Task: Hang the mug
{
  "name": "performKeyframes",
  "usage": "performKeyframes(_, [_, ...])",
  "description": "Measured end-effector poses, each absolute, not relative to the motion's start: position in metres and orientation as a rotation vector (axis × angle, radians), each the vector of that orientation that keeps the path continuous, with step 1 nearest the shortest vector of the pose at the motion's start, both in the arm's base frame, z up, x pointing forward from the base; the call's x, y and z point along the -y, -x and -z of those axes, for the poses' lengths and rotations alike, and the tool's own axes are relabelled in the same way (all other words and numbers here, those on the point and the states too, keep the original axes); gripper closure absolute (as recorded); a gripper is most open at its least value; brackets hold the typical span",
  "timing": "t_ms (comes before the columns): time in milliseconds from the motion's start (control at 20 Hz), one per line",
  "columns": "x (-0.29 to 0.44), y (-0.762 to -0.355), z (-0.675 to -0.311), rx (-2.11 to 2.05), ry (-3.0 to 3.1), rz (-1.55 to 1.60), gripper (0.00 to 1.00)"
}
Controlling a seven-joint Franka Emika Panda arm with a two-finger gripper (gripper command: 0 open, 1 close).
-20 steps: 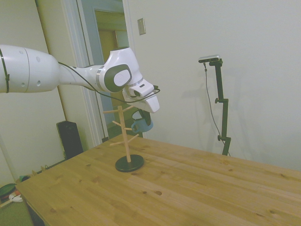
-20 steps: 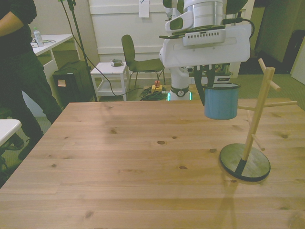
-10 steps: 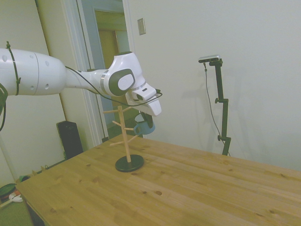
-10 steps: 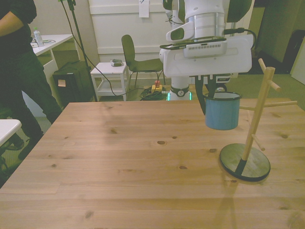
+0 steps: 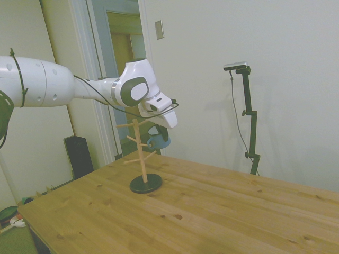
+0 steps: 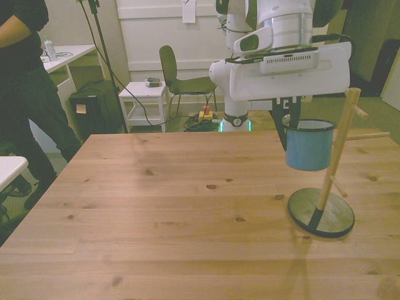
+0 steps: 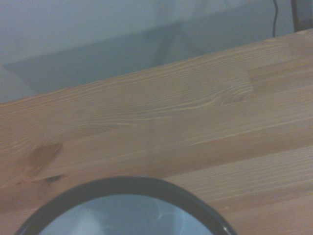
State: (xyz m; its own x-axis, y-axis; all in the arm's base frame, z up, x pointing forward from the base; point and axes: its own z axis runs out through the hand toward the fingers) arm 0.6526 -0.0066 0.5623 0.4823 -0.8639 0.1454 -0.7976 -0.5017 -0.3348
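The mug [image 6: 309, 146] is light blue with a dark rim and hangs upright above the table. My gripper [image 6: 289, 124] is shut on its rim from above. It sits right beside the post of the wooden peg stand [image 6: 338, 150], on the front view's left of it, and covers the peg on that side. Its handle is hidden in the front view but shows in the side view. In the side view the mug [image 5: 160, 141] shows just past the stand [image 5: 140, 151], partly behind my gripper [image 5: 157, 133]. The wrist view shows mostly the table top, with the mug's dark rim [image 7: 122, 185] and white inside at the bottom edge.
The stand's round dark base [image 6: 321, 212] rests on the wooden table [image 6: 156, 212] near the front view's right edge. A person [image 6: 25, 81] stands beyond the table at the front view's left. A chair [image 6: 181, 75] and a white cart [image 6: 144, 100] are behind the table.
The mug sank a little, then moved toward the front view's right, from clear of the stand to right beside its post. The grip has not changed.
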Motion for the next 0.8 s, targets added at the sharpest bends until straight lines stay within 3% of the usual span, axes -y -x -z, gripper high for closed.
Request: performKeyframes(800, [-0.009, -0.671, -0.536, -1.445, 2.517, 0.394, 1.0])
